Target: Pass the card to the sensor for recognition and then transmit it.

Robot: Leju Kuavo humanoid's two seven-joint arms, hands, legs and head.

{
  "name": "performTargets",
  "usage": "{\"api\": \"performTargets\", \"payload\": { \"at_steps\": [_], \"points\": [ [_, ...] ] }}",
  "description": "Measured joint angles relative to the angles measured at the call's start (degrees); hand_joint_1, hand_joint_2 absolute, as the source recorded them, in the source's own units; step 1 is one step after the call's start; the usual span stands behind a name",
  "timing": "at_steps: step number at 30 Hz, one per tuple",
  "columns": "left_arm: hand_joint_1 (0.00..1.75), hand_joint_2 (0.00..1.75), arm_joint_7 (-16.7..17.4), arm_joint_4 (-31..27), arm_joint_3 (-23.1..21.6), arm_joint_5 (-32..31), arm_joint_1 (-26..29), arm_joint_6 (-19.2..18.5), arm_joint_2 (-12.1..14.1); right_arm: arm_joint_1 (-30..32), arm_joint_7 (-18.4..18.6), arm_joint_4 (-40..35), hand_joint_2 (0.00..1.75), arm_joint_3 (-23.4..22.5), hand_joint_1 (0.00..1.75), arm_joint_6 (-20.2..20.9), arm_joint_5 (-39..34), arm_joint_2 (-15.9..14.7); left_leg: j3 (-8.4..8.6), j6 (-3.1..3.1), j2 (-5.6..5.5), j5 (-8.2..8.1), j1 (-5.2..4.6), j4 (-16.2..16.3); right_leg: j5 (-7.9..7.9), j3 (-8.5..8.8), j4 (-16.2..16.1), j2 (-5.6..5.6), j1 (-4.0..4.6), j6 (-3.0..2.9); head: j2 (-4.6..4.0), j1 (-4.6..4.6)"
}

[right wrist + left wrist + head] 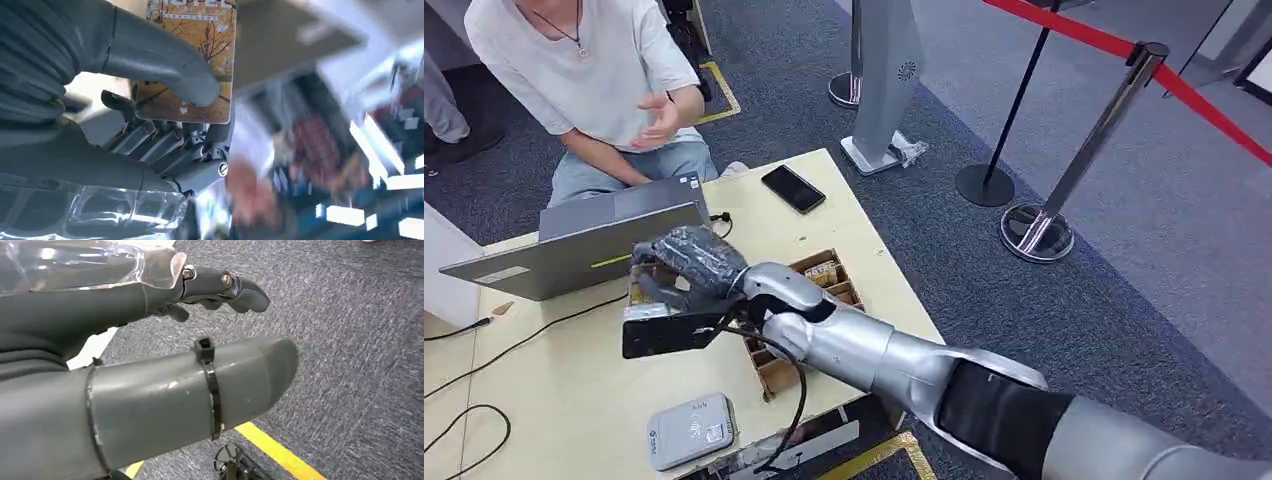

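Right now your right hand [689,262] hovers over the middle of the table [574,390], above a cardboard tray [829,275] of compartments, with the laptop [574,240] just behind it and a seated person beyond that. Open tabletop lies toward you, where the grey sensor [690,430] sits near the front edge, well apart from the hand. A phone [793,188] lies near the far right edge, and cables trail across the left side.

Your right wrist view shows the card [192,50] pinched: the thumb [165,62] presses on its printed face and the darker fingers [165,145] curl behind it. One short edge of the card sits at the fingers, and its long axis runs out away from them.

Your left hand [220,287] hangs over grey carpet [350,340] beside a yellow floor line [275,450], fingers loosely curled and holding nothing.
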Motion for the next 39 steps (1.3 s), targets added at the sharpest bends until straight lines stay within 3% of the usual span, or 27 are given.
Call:
{"api": "performTargets", "payload": {
  "at_steps": [4,12,16,22,29,30,35,36,39],
  "points": [
    [0.0,0.0,-0.1,0.0,-0.1,-1.6,0.0,0.0,0.0,-1.0,-0.4,0.0,1.75,-3.3,1.75,-10.1,10.3,-0.1,0.0,0.0,-0.01,0.0,0.0,0.0,0.0,0.01,0.0,-0.01,0.0,0.0,0.0,0.0],
    [0.0,0.0,1.1,0.0,-0.5,-2.5,-0.1,0.4,-0.1,-5.9,-1.3,7.0,1.75,-8.5,1.75,-20.3,18.9,1.6,0.01,0.0,0.0,0.01,0.01,0.0,0.01,0.02,0.0,-0.01,0.0,-0.01,0.0,0.02],
    [0.0,0.0,1.1,0.0,-0.5,-2.5,-0.1,0.4,-0.1,-8.3,1.2,12.2,1.75,-10.4,1.75,-25.9,25.1,3.3,0.0,-0.04,-0.01,0.03,0.01,0.0,0.01,0.01,0.0,-0.01,0.0,-0.01,0.0,0.0],
    [0.0,0.0,1.1,0.0,-0.5,-2.1,0.0,0.2,0.0,-8.8,4.7,16.4,1.75,-14.5,1.75,-26.4,36.4,5.8,-0.01,-0.04,-0.01,0.03,0.01,0.0,0.01,0.01,0.0,-0.01,0.0,-0.01,0.0,0.02],
    [0.0,0.0,1.2,0.0,-0.5,-1.8,0.0,0.2,0.1,-9.5,5.3,21.3,1.75,-16.3,1.75,-26.4,37.7,8.5,0.0,-0.04,-0.01,0.03,0.01,0.0,0.01,0.02,0.0,-0.01,0.0,-0.01,0.0,0.0],
    [0.0,0.0,1.3,0.0,-0.5,-1.7,0.0,0.2,0.1,-9.7,5.3,22.0,1.75,-16.4,0.0,-26.3,37.6,8.8,0.0,-0.05,-0.01,0.04,0.01,0.0,0.01,0.02,0.0,-0.01,0.0,-0.01,0.0,0.02],
    [0.0,0.0,1.8,0.0,-0.5,-1.7,0.1,0.1,0.2,-10.2,5.7,24.5,1.75,-16.9,0.0,-26.0,37.5,10.2,-0.01,-0.05,-0.01,0.04,0.01,0.0,0.01,0.01,0.0,-0.01,0.0,-0.01,0.0,0.02],
    [0.0,0.0,1.8,0.0,-0.5,-1.6,0.1,0.0,0.2,-10.3,5.8,24.8,0.0,-16.9,0.0,-26.0,37.5,10.4,-0.01,-0.05,-0.01,0.04,0.01,0.0,0.01,0.01,0.0,-0.01,0.0,-0.01,0.0,0.02],
    [0.0,0.0,1.8,0.0,-0.5,-1.6,0.2,0.0,0.2,-10.6,5.8,25.6,0.0,-16.9,0.0,-26.0,37.5,10.8,-0.01,-0.05,-0.01,0.04,0.01,0.0,0.01,0.01,0.0,-0.01,0.0,-0.01,0.0,0.0]
  ]
}}
